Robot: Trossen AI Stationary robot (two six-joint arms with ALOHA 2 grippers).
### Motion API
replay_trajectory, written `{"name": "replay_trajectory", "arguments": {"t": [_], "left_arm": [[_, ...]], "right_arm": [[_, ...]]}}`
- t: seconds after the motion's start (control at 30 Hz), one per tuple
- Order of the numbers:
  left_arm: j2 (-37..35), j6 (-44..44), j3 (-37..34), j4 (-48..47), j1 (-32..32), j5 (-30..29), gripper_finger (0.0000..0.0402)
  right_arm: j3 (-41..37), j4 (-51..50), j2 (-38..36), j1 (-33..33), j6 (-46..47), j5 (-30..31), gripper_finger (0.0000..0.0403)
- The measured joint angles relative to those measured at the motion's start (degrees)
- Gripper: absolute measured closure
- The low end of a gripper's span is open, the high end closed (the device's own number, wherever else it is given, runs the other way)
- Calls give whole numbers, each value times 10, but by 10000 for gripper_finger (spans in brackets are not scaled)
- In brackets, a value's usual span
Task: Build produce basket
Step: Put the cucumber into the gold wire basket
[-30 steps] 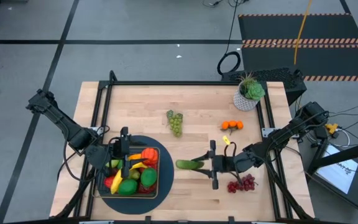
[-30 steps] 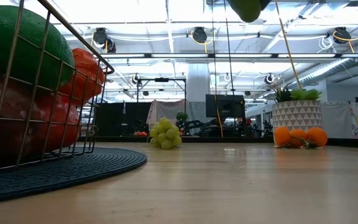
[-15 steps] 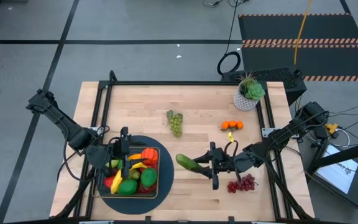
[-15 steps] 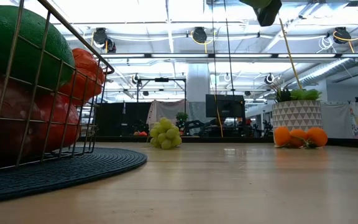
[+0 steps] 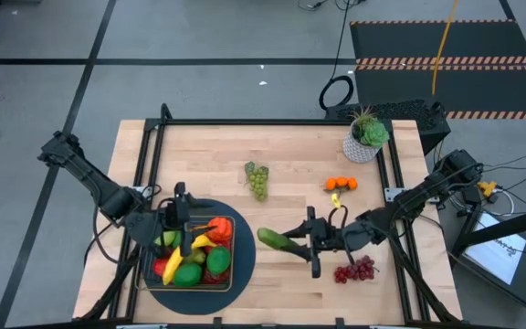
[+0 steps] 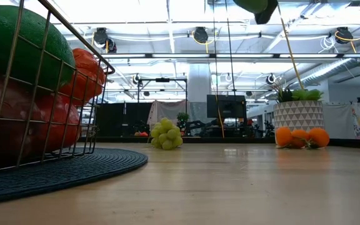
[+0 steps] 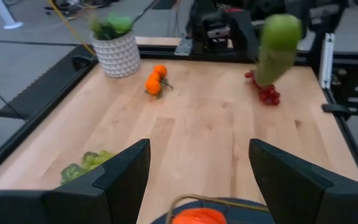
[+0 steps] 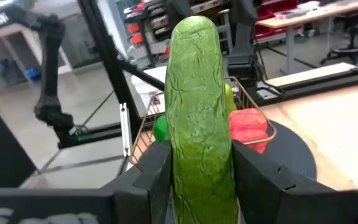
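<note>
The dark wire basket stands on a round dark mat at the near left, filled with several pieces of produce: red, green, yellow and orange. My left gripper hovers open just over its far-left part, fingers spread with nothing between them. My right gripper is to the basket's right, above the table, shut on a green cucumber. The cucumber also shows in the left wrist view and at the top of the low view. My right gripper pinches the cucumber's near end between its two fingers, one on each side. The fingers come level from the table's right and lie along the cucumber. It sticks out past them toward the basket, lifted clear of the table.
Green grapes lie at the table's middle far side, oranges to their right, red grapes near the right gripper. A small yellow piece sits by the right arm. A potted plant stands at the far right corner.
My right gripper has rolled about its own line while staying in place. The cucumber, which lay straight left to right in the high view, now slants with its free end toward the table's far side.
</note>
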Motion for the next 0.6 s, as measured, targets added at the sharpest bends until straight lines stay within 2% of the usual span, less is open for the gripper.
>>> {"name": "replay_trajectory", "arguments": {"t": [0.13,0.23,0.37,0.6], "left_arm": [[-12,1,0,-4,10,-5,128],[-20,5,0,-6,14,-6,128],[-31,-4,0,-34,14,-28,128],[-58,-90,0,-118,13,-57,128]], "right_arm": [[19,-2,17,-19,-56,-27,261],[61,-7,40,-38,-110,-70,261],[141,-57,81,-64,-172,-112,261],[286,-84,194,-89,-272,-162,261]]}}
